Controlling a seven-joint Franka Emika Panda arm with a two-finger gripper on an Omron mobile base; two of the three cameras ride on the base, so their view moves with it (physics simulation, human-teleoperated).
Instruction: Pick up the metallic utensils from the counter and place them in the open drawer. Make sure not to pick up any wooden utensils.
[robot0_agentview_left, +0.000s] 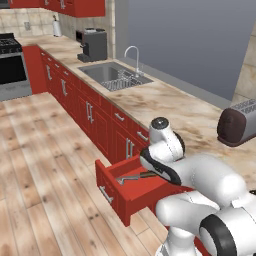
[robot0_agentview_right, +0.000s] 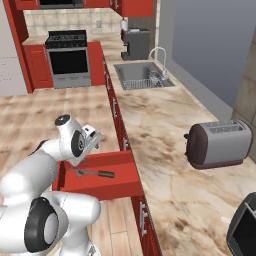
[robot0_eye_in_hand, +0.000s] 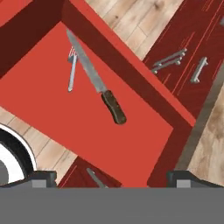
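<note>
The open drawer (robot0_eye_in_hand: 61, 118) lies straight below my hand, pulled out from the red cabinets (robot0_agentview_left: 131, 198) (robot0_agentview_right: 107, 189). In it lies the knife (robot0_eye_in_hand: 96, 81), silver blade and dark brown handle, slanting across the drawer floor (robot0_agentview_left: 136, 176) (robot0_agentview_right: 95, 173). A small grey metal fork (robot0_eye_in_hand: 71, 75) rests just beside the blade, near the drawer's back wall. My gripper (robot0_eye_in_hand: 114, 178) hangs above the drawer, open, with nothing between its fingertips. The wooden utensils are out of view.
A marbled worktop (robot0_agentview_right: 150, 125) with a steel sink (robot0_agentview_left: 112, 75) runs along the red cabinets. A dark toaster (robot0_agentview_right: 217, 143) and a coffee machine (robot0_agentview_left: 93, 45) stand on it. A stove (robot0_agentview_right: 67, 57) is at the far end. Wooden floor (robot0_agentview_left: 45, 175) lies beside the drawer.
</note>
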